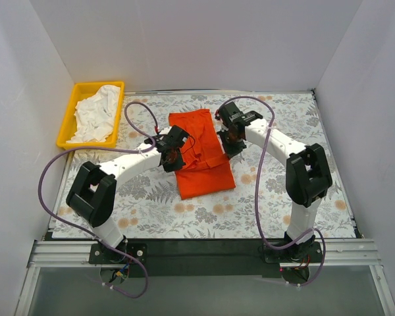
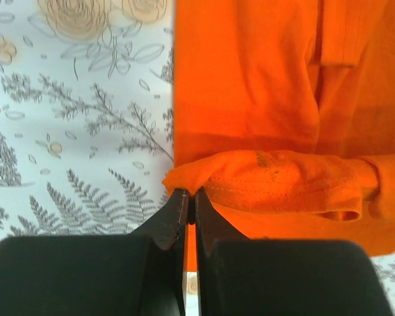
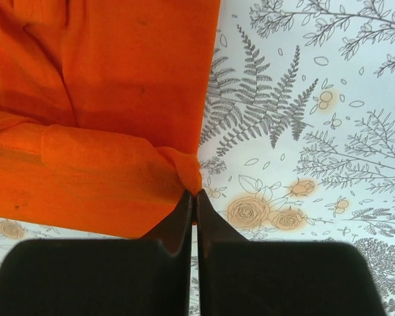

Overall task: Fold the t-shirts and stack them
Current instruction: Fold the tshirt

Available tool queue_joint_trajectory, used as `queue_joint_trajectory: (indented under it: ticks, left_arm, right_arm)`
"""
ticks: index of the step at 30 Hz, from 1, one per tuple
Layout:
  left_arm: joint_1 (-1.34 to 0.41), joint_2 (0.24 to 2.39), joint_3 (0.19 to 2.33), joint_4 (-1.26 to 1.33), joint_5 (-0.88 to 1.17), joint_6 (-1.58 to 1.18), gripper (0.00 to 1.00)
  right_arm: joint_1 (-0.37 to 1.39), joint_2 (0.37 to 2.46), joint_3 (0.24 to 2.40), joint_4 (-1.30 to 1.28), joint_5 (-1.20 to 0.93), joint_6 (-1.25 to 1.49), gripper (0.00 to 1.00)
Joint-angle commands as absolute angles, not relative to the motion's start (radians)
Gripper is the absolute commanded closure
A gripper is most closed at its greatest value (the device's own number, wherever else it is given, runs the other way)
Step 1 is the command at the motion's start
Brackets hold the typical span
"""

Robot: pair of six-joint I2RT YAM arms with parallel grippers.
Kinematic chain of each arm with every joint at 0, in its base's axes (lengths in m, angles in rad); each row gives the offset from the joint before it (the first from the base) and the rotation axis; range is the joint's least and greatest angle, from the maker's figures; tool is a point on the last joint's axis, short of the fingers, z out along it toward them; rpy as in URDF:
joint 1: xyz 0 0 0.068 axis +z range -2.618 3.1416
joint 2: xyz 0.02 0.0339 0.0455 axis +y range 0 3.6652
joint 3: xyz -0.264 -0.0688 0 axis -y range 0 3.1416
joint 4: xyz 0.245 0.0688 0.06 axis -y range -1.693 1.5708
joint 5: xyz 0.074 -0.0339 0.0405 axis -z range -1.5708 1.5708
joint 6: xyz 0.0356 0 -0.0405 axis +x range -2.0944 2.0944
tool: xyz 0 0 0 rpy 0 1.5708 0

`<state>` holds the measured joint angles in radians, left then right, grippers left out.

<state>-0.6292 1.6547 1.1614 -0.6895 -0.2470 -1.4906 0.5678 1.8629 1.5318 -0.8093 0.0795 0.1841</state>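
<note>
The orange-red t-shirt [image 1: 201, 155] lies partly folded as a long strip in the middle of the table. My left gripper [image 1: 172, 156] is shut on its left edge; the left wrist view shows the pinched fold [image 2: 184, 178] at the tips. My right gripper [image 1: 229, 137] is shut on its right edge, where the right wrist view shows a bunched corner [image 3: 187, 172] between the tips. Both hold a lifted band of cloth across the shirt. The white t-shirt [image 1: 97, 113] lies crumpled in the yellow tray [image 1: 68, 120] at the back left.
The table carries a floral-patterned cover [image 1: 283, 197]. White walls enclose the left, back and right sides. The purple cables [image 1: 137, 108] loop over the table near both arms.
</note>
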Motion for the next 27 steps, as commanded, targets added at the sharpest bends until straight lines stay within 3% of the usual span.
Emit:
queue_joint_trajectory:
  ticks: [1,27]
  left_arm:
    - [-0.611,1.673,1.21,-0.621,-0.342,-1.404,1.0]
    - [-0.598,1.784,1.17,-0.502,-0.376,-1.362,0.98]
  right_arm:
    - [0.551,1.894,1.604,-0.77,0.121,0.146,0.99]
    - [0.529,2.005,1.586,-0.644,0.08,0.112,0.99]
